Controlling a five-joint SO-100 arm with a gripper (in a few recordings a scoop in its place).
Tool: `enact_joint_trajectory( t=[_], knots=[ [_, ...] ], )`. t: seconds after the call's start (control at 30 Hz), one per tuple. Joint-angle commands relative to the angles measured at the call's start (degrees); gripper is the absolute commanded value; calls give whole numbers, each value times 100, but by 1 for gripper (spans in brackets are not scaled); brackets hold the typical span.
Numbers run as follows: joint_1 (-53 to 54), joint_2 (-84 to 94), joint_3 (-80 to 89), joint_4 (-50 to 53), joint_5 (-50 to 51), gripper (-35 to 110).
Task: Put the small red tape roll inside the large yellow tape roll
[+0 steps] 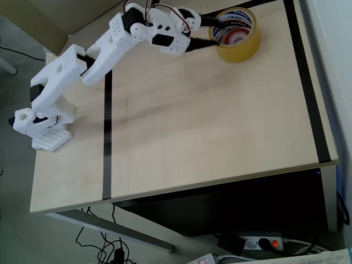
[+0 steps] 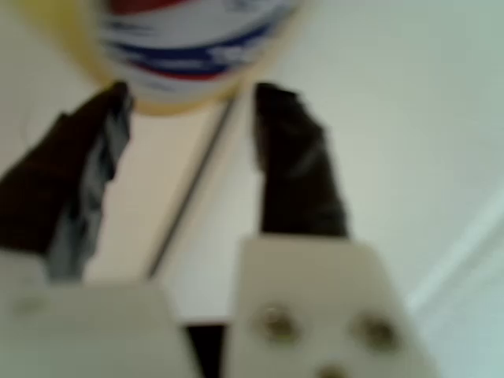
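Gripper [image 2: 189, 126]: nearest the wrist camera, lower half of the frame; two dark fingers [image 2: 295, 169] stand apart with bare table between them, nothing held.
Arm [image 1: 104, 55]: upper left of the overhead view, white, reaching right along the top edge of the table [image 1: 209, 126].
Black line [image 1: 107, 137]: runs down the left part of the tabletop, well apart from the rolls.
Large yellow tape roll [image 1: 237, 36]: upper right of the overhead view, lying flat, fingertips at its left rim; blurred at the top of the wrist view.
Small red tape roll [image 1: 235, 36]: a red patch inside the yellow ring's hole, seemingly lying there already.
Step in hand: probably letting go and clearing.
Doing it well: keep the fingers spread, lift straight up before pulling left, so neither tip drags the yellow rim.
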Motion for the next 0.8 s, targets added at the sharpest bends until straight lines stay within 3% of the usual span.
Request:
enact_joint_trajectory(
  t=[0.0,0.17,0.43,0.63,0.77],
  knots=[
    [334,1521,-387,1204,-79,0],
    [1310,2689,-738,3023,-519,0],
    [2030,7849,4992,2927,26,0],
    [2566,11707,11786,-1670,387,0],
    [2364,12595,13799,-2944,659,0]
  ],
)
